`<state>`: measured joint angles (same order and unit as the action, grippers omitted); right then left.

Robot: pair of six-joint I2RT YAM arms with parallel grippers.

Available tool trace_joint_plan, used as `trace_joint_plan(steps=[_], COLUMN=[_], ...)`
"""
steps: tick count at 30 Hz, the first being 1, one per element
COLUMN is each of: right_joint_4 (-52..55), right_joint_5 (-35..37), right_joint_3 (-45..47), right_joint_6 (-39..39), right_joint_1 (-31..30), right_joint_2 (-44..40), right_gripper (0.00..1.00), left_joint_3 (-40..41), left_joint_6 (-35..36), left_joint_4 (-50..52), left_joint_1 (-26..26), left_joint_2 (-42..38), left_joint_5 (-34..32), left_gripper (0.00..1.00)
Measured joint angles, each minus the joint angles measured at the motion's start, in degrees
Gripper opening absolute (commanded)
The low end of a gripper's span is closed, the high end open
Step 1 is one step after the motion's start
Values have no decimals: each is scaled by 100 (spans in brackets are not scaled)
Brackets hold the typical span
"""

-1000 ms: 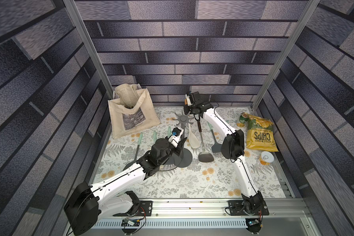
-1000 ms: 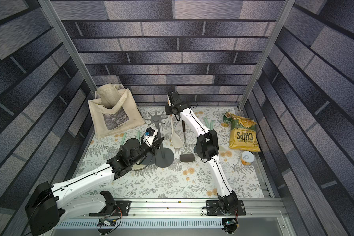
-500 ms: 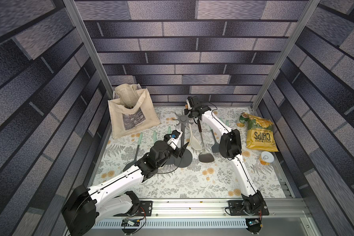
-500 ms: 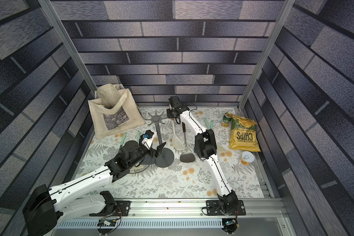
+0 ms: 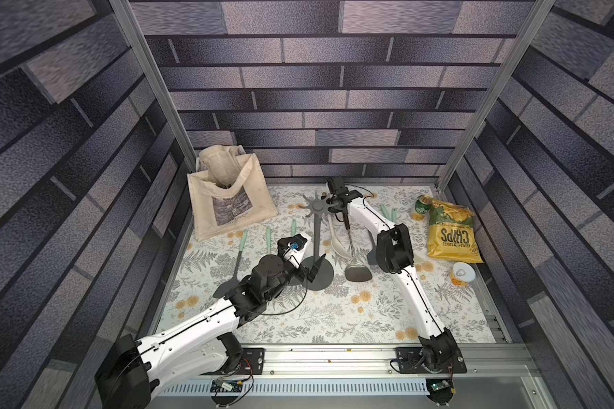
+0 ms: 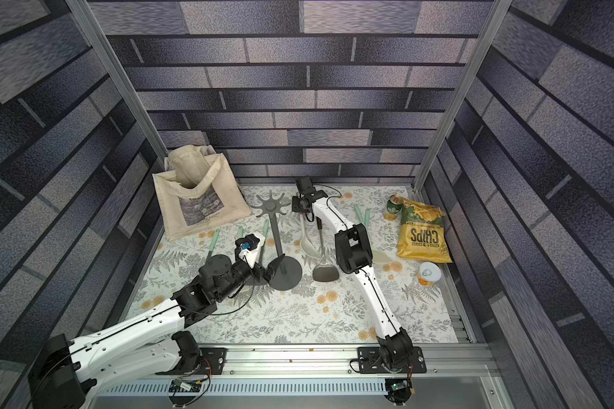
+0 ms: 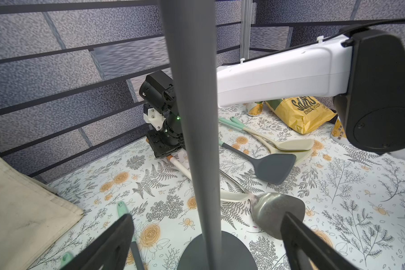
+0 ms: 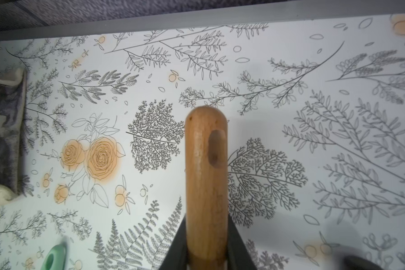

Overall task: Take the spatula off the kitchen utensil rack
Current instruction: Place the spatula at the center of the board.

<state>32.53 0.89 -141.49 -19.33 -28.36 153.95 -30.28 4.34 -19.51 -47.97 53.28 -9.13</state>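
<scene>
Two pincers, both close to the kitchen utensil rack (image 5: 316, 240). Nearest, the left pincer (image 7: 207, 224): gapes fully, straddles the rack's thin pole well above the round base, one finger (image 7: 117, 236) on either side, clasps nothing. Just past the base, the metal blade of another turner (image 5: 358, 273), low by the floral bench (image 5: 334, 318); cannot tell whether touching. Beside the shaft, the spatula's cream head (image 5: 337, 244), low by the bench. Farther back and lower, the right pincer (image 8: 206, 247): nearly closed, clamps the spatula's wooden handle below its hanging hole, that hole clear of every hook. Hovers well below the rack's star of hooks, spatula off the rack. Farthest, a canvas tote (image 5: 227, 202) by the back wall, and a yellow chips bag (image 5: 451, 232) on the right arm's side
</scene>
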Motion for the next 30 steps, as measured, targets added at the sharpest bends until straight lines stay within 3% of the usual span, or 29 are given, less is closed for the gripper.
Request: trace_joint_plan(steps=[8, 14, 22, 27, 30], right_joint_4=[-55, -109, -118, -186, -389], right_joint_5=[-94, -122, -247, -376, -389], right_joint_3=[2, 2, 17, 352, 1027], right_joint_6=[-92, -127, -195, -127, -61], right_joint_1=[0, 0, 46, 55, 55], right_joint_2=[2, 2, -13, -271, -817], right_gripper=[2, 15, 42, 46, 48], left_joint_3=[297, 439, 444, 444, 444], left_joint_6=[0, -7, -31, -52, -81], left_joint_4=[157, 160, 297, 555, 675], left_joint_1=[0, 120, 560, 855, 1045], left_joint_2=[-463, -901, -1137, -1248, -1381], left_joint_5=[-531, -986, -1239, -1263, -1263], left_gripper=[100, 100, 100, 100, 100])
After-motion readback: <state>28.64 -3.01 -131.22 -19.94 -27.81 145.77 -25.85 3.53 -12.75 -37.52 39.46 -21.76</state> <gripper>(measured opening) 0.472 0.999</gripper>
